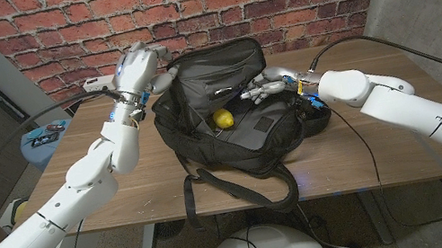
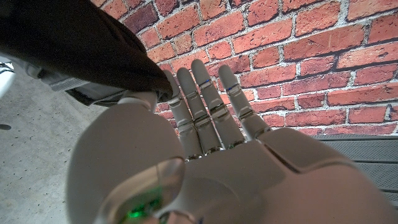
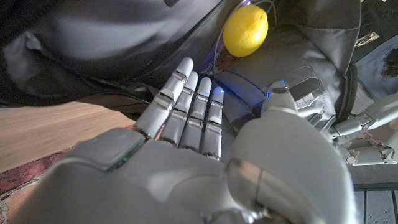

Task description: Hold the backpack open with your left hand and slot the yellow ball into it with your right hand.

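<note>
Item: black backpack (image 1: 237, 112), centre of wooden desk (image 1: 390, 149), main compartment unzipped and gaping, straps (image 1: 233, 190) trailing over near desk edge.

Item: yellow ball (image 1: 224, 118), lemon-shaped, lying inside the open compartment, near its left side. Also seen in right wrist view (image 3: 245, 30), resting on the grey inner lining, apart from the fingertips.

L hand (image 1: 137, 70): raised at far-left corner of backpack, gripping the upper flap edge; in left wrist view (image 2: 205, 124) black fabric is pinched under the thumb, other fingers (image 2: 202, 93) straight and together, pointing at the brick wall (image 2: 298, 56).

R hand (image 1: 268, 88): at the right rim of the opening, fingers extended toward the ball, holding nothing. Right wrist view (image 3: 199, 124): fingers (image 3: 186, 99) straight, side by side, thumb set apart; tips over the bag's grey inner lining.

Misc: blue object (image 1: 45, 137) off far-left desk edge; cables (image 1: 362, 145) run across the right part of desk.
</note>
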You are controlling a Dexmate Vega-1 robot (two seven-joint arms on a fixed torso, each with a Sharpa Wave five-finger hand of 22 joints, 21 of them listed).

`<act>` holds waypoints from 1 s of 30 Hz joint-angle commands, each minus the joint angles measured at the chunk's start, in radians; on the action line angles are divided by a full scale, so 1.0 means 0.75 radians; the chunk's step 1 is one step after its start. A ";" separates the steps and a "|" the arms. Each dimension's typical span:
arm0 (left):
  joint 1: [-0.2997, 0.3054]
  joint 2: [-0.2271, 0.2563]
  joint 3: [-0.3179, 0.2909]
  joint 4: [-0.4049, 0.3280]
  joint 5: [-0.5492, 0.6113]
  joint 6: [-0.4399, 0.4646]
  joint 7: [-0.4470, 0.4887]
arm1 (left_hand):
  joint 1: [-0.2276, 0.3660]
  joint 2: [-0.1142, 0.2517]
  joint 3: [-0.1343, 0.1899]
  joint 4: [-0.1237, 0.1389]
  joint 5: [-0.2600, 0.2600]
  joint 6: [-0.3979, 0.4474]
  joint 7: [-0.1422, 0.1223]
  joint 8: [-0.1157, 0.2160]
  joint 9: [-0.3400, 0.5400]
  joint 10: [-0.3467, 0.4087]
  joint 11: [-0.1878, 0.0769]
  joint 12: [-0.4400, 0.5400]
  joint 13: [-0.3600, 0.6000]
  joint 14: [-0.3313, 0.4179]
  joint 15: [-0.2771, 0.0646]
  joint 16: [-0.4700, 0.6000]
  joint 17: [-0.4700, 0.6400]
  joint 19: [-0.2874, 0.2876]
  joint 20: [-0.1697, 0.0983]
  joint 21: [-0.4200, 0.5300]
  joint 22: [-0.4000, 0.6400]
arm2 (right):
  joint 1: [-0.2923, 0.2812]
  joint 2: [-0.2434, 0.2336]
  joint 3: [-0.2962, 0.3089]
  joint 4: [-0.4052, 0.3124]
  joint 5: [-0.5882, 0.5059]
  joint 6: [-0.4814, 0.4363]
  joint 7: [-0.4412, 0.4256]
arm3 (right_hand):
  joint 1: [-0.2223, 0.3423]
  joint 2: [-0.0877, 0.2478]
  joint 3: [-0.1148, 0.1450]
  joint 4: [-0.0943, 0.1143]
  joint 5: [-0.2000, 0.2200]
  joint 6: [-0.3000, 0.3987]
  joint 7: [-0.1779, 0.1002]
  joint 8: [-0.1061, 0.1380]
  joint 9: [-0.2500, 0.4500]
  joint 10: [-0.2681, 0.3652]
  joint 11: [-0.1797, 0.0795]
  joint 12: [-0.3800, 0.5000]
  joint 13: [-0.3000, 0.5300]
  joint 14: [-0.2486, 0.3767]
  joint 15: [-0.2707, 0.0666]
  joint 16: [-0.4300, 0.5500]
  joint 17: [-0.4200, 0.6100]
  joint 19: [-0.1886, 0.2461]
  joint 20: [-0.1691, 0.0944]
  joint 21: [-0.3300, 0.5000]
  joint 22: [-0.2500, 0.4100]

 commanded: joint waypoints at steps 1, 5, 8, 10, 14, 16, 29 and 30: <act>-0.002 0.003 0.002 0.002 -0.002 -0.002 0.001 | 0.008 0.011 0.011 0.000 0.007 0.001 0.005 0.009 0.007 0.007 -0.009 -0.008 0.000 0.014 0.002 -0.004 0.007 -0.001 0.001 0.009 0.000 | -0.003 -0.013 0.007 -0.012 0.023 -0.004 0.013 | -0.015 0.000 -0.002 -0.003 0.006 -0.007 -0.005 -0.001 0.002 0.002 0.003 -0.006 0.003 -0.010 -0.041 0.000 0.001 -0.006 -0.003 -0.001 0.007; -0.002 0.004 0.001 0.003 -0.003 -0.005 0.002 | 0.005 0.012 0.010 0.002 0.006 0.003 0.006 0.009 0.003 0.004 -0.013 -0.008 0.002 0.013 0.002 -0.005 0.008 -0.001 0.001 0.011 0.000 | -0.007 -0.021 0.011 -0.021 0.026 -0.006 0.011 | -0.014 0.002 -0.002 -0.004 0.007 -0.008 -0.004 0.000 0.002 0.002 0.003 -0.009 0.002 -0.012 -0.038 0.000 0.001 -0.007 -0.003 -0.001 0.007; -0.002 0.005 0.001 0.004 -0.004 -0.008 0.005 | 0.006 0.012 0.010 0.001 0.006 0.001 0.005 0.008 0.003 0.005 -0.011 -0.008 0.002 0.013 0.001 -0.006 0.007 -0.002 0.002 0.011 0.000 | -0.013 -0.030 0.017 -0.030 0.028 -0.005 0.009 | -0.014 0.003 -0.002 -0.005 0.008 -0.009 -0.003 0.000 0.001 0.002 0.004 -0.011 0.001 -0.011 -0.038 0.000 0.001 -0.008 -0.003 -0.001 0.007; -0.001 0.005 0.001 0.004 -0.003 -0.009 0.008 | 0.006 0.012 0.010 0.001 0.006 0.000 0.004 0.009 0.004 0.006 -0.008 -0.008 0.002 0.012 0.001 -0.006 0.009 -0.003 0.002 0.012 0.000 | -0.020 -0.034 0.023 -0.037 0.035 -0.007 0.005 | -0.011 0.005 -0.001 -0.006 0.009 -0.009 -0.004 0.001 0.001 0.002 0.004 -0.012 0.000 -0.011 -0.041 0.001 0.001 -0.008 -0.003 -0.001 0.007; 0.000 0.004 0.001 0.000 0.001 -0.007 0.011 | 0.009 0.012 0.011 -0.001 0.007 0.001 0.004 0.011 0.005 0.003 -0.009 -0.009 0.002 0.014 0.001 -0.007 0.008 -0.003 0.001 0.014 -0.001 | -0.033 -0.045 0.035 -0.050 0.044 -0.002 0.001 | -0.010 0.007 0.000 -0.008 0.009 -0.008 -0.003 0.002 0.001 0.002 0.003 -0.014 -0.001 -0.010 -0.040 0.001 0.000 -0.008 -0.002 0.000 0.007; 0.000 0.003 0.001 -0.002 0.002 -0.007 0.010 | 0.006 0.012 0.010 0.001 0.007 -0.002 0.007 0.011 0.005 0.003 -0.010 -0.010 0.002 0.014 0.002 -0.009 0.007 -0.004 0.001 0.014 -0.001 | -0.037 -0.049 0.039 -0.057 0.047 -0.006 -0.003 | -0.008 0.009 0.001 -0.008 0.010 -0.007 -0.005 0.003 0.000 0.004 0.004 -0.014 -0.001 -0.010 -0.040 0.001 0.000 -0.008 -0.001 0.000 0.007; -0.003 -0.010 0.012 -0.007 0.008 -0.013 0.016 | 0.006 0.010 0.009 0.001 0.006 0.003 0.005 0.012 0.000 0.005 -0.009 -0.010 0.003 0.016 0.001 -0.011 0.007 -0.005 0.001 0.019 -0.001 | -0.086 -0.092 0.085 -0.113 0.071 -0.025 -0.037 | -0.001 0.013 0.003 -0.015 0.011 -0.006 -0.005 0.006 -0.001 0.013 0.003 -0.018 -0.004 -0.009 -0.040 0.003 -0.001 -0.007 0.000 0.002 0.007; -0.004 -0.013 0.013 -0.007 0.007 -0.014 0.016 | 0.006 0.011 0.009 0.001 0.006 0.003 0.005 0.012 0.000 0.005 -0.008 -0.010 0.002 0.015 0.001 -0.011 0.008 -0.007 0.001 0.018 -0.001 | -0.090 -0.096 0.088 -0.114 0.073 -0.019 -0.038 | -0.001 0.013 0.003 -0.015 0.011 -0.006 -0.006 0.006 -0.001 0.012 0.003 -0.019 -0.004 -0.008 -0.040 0.003 -0.001 -0.007 0.000 0.002 0.007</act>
